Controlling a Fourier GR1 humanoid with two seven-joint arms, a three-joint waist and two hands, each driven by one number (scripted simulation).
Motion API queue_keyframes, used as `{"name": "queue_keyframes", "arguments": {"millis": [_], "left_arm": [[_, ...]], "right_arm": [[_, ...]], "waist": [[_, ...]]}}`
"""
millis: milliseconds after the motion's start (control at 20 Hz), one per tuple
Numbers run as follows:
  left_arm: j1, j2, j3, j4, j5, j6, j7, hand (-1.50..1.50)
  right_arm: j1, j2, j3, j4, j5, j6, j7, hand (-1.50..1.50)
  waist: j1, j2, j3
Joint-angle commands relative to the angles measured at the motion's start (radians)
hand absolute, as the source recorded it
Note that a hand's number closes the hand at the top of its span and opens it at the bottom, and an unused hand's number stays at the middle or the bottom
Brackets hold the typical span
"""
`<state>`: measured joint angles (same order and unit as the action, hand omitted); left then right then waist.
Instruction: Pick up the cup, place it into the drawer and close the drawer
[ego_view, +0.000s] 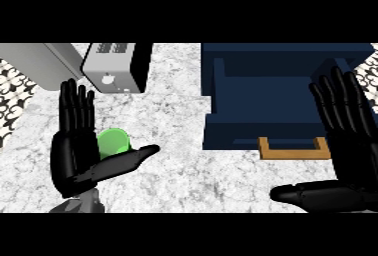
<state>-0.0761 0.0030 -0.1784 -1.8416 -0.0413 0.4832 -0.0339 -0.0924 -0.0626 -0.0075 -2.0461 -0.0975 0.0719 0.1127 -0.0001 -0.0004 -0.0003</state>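
the green cup (114, 142) is approached by the open left hand (77, 150); fingers must be closed next. the right hand (343, 145) is rested open by the drawer (284, 85).

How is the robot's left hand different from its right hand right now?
The left hand stands beside the green cup, which shows between its fingers and thumb; the right hand has nothing next to its palm. The left hand is over the marble counter, while the right hand is in front of the open blue drawer, near its wooden handle. Both are black, open, with fingers pointing up.
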Motion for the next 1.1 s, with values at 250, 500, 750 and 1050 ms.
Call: {"name": "queue_keyframes", "arguments": {"millis": [250,500,750,1050], "left_arm": [[0.072,0.023,0.100,0.086,0.102,-0.081,-0.083,-1.50],[0.144,-0.002,0.079,0.099,0.079,-0.043,-0.113,-1.50],[0.136,0.014,0.163,0.225,0.142,-0.097,-0.206,-1.50],[0.193,-0.002,0.151,0.339,0.166,-0.122,-0.358,-1.50]], "right_arm": [[-0.030,-0.019,-0.023,-0.002,-0.009,0.009,0.027,-1.50],[0.001,-0.029,-0.044,-0.064,-0.059,0.019,0.087,-1.50],[-0.037,0.015,0.017,-0.018,0.024,-0.029,0.060,-1.50],[-0.045,-0.050,-0.084,0.014,-0.074,0.049,0.041,-1.50]], "waist": [[0.001,0.000,0.000],[0.000,0.000,0.000],[0.002,0.000,0.000],[0.002,0.000,0.000]]}}
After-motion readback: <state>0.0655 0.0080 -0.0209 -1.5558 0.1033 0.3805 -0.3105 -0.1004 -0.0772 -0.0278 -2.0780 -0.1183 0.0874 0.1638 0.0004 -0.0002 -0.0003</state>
